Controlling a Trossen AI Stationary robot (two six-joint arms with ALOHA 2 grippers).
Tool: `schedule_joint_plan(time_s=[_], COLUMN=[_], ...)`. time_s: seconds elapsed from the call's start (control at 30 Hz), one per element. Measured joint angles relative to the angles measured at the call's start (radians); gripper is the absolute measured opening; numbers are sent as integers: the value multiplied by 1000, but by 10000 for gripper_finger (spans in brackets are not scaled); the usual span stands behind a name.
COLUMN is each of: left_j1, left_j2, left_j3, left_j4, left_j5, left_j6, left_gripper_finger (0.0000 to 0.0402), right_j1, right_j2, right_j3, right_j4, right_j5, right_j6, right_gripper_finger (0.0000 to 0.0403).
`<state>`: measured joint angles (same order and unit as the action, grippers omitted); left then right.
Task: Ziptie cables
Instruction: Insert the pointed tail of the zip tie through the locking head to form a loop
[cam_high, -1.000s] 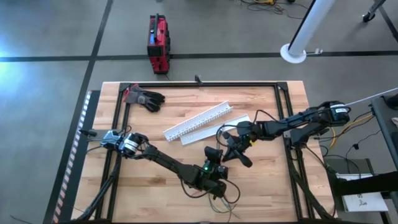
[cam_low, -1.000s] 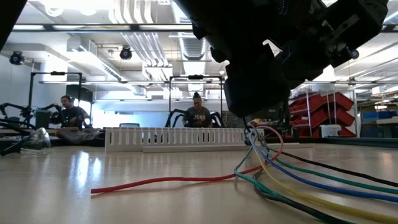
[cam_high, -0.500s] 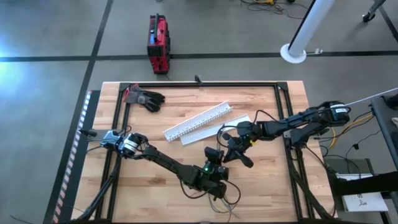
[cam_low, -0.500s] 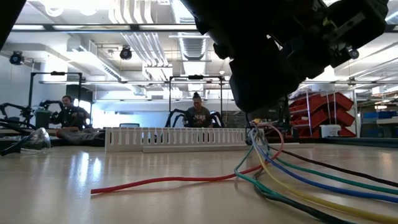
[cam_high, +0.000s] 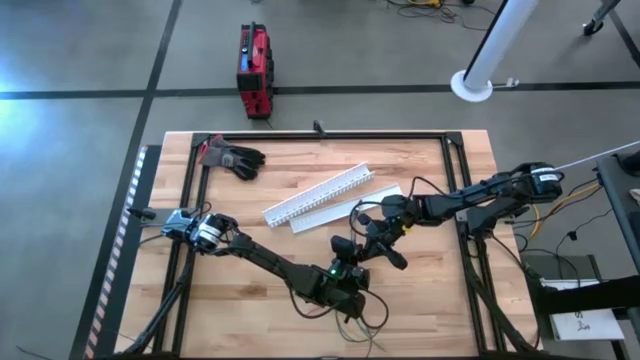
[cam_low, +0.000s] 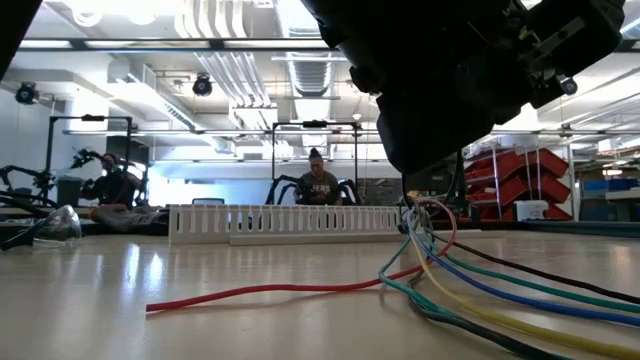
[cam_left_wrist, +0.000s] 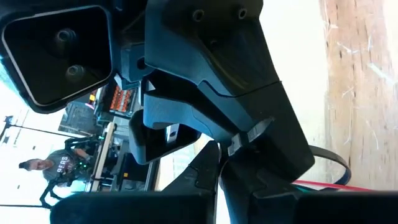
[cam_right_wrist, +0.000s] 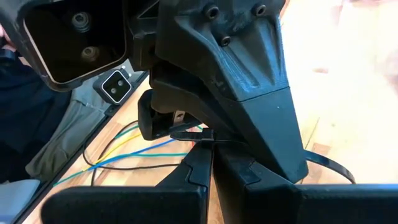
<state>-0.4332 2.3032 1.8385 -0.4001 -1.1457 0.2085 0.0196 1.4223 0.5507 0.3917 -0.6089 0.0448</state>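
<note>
Both pincers clamped tight: right gripper (cam_high: 372, 243) on thin black ziptie strap (cam_right_wrist: 323, 165), left gripper (cam_high: 343, 247) beside thin multicoloured cables (cam_low: 470, 275). Best pulled slowly, bundle steadied.

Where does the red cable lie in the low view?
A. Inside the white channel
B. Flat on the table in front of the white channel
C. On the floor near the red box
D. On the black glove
B: the red cable runs across the tabletop, in front of the white slotted channel.
</note>
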Motion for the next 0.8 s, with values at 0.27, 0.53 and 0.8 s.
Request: schedule_joint_plan(time_s=[0.27, 0.53, 0.8], left_j1=[-9, -23, -28], left_j2=[0, -1, -1], left_j3=[0, -1, -1], left_j4=[-9, -11, -12], left_j5=[1, -5, 2], left_j6=[0, -1, -11], left_gripper_finger=[0, 0, 0], right_j1=[-8, -23, -23], right_j2=[-4, -30, -30], right_j3=[0, 0, 0], right_j4=[2, -21, -30], right_j5=[-2, -9, -15], right_j6=[29, 33, 32], right_gripper_finger=[0, 0, 0])
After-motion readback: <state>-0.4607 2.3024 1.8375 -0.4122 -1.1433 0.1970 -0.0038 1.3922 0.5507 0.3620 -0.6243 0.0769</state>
